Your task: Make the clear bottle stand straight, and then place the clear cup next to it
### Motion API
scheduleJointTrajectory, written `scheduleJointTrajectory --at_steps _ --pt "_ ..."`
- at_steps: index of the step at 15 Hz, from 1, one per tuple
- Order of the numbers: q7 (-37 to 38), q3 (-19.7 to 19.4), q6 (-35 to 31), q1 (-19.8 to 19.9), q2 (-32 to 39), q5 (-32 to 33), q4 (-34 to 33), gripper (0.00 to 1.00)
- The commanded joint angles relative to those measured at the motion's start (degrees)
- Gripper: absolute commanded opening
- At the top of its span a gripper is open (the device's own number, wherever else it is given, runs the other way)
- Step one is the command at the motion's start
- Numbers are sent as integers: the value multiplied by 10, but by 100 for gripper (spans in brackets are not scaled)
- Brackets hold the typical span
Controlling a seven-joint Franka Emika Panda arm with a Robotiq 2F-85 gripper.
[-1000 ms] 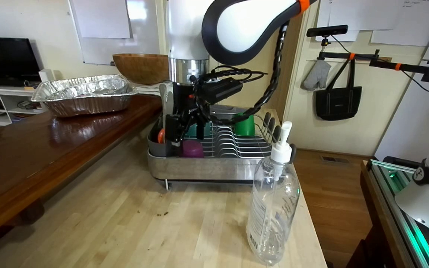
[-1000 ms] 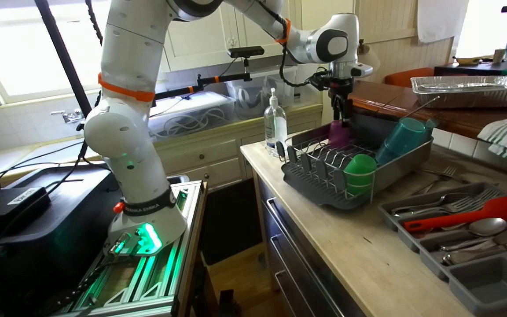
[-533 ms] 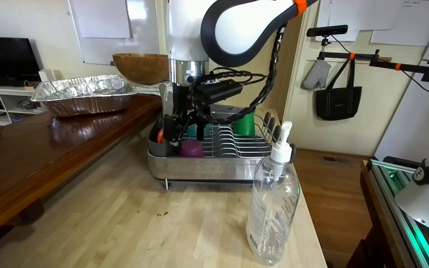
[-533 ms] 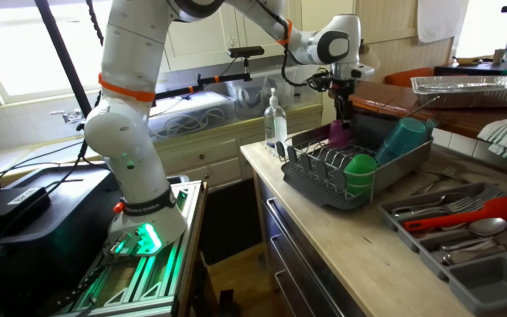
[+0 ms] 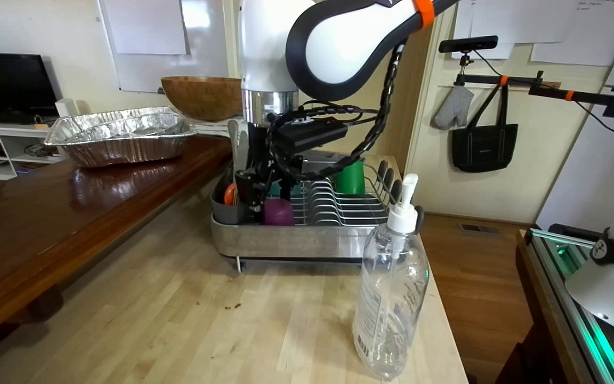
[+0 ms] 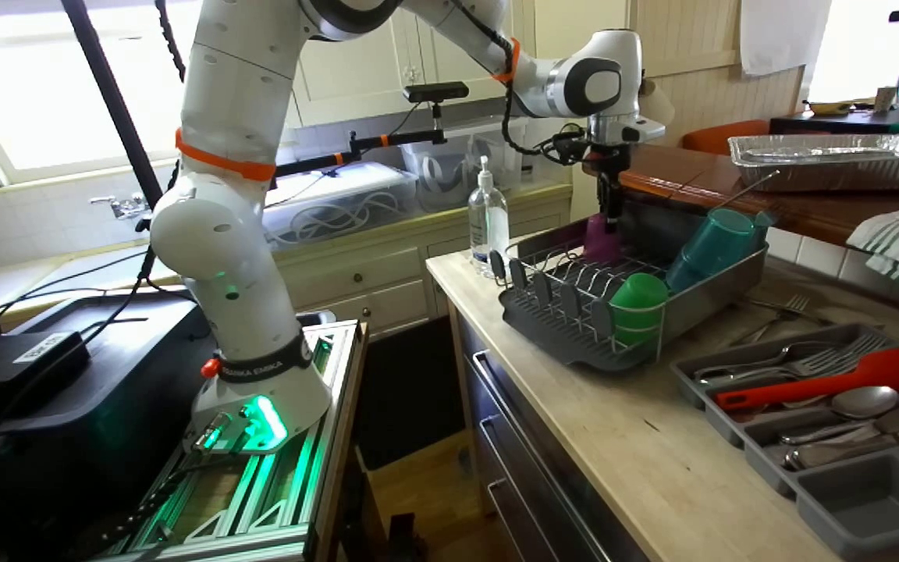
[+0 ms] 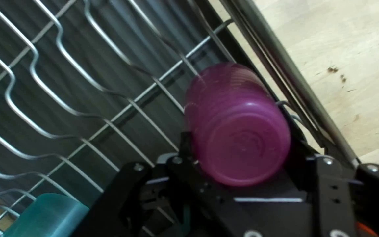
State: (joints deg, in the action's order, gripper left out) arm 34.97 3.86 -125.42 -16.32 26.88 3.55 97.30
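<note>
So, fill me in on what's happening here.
A robot arm has its claw straddling a small magenta cup that is upside down in the dish rack; I can't tell whether the grip has closed. The clear bottle stands upright on the counter. The cup has yet to be set beside it.

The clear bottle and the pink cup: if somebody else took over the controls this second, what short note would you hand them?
Gripper: fingers apart, one on either side of the pink cup; whether they have clamped it, I can't tell.
Pink cup: base up in the dish rack.
Clear bottle: upright on the wooden counter, outside the rack, not held.
Done: the bottle is standing.
Left: probably lift the cup out and set it next to the bottle.
</note>
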Motion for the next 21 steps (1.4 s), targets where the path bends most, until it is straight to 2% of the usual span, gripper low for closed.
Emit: scheduleJointTrajectory --at_steps 1,4,7,12,17,21 --pt "49 -15 54 -10 -20 5 -2 42" --pt "68 -18 75 -2 -65 4 18 42" --pt "74 -12 55 7 -114 -3 41 42" --pt "28 18 18 24 -170 -66 58 42" --pt "-79 57 40 19 -162 -130 39 42" --pt "-111 81 60 1 -126 -119 20 42"
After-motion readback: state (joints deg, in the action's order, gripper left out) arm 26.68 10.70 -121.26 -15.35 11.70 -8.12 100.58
